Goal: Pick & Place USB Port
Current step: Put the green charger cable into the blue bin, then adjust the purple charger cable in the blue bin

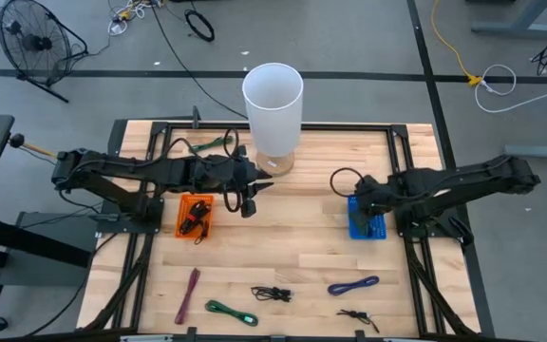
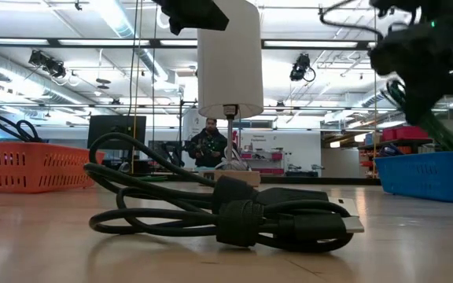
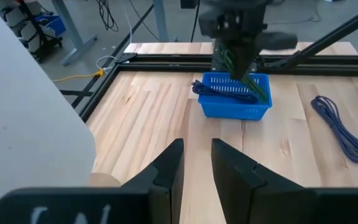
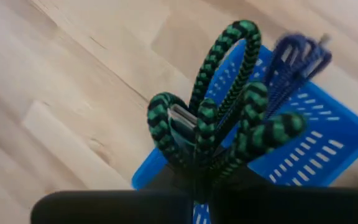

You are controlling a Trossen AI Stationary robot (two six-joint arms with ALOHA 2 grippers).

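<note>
A green-and-black braided cable, bundled in loops, hangs over the blue basket, with my right gripper shut on it. In the high view that gripper stands over the basket at the table's right. A blue cable lies in the basket. My left gripper is open and holds nothing. It hovers mid-table beside the white cylinder and right of the orange basket, which holds a dark cable. My right gripper pinches the bundled loops of the green-and-black cable between its two fingers, coming from above and pointing steeply down. The loops spread out beyond the fingertips and hang down into the blue basket's opening. I cannot tell whether they touch the basket.
Loose cables lie along the table's near side: purple, green, black, blue and another black one. A further green cable lies at the far left. Bare wood runs between the two baskets.
</note>
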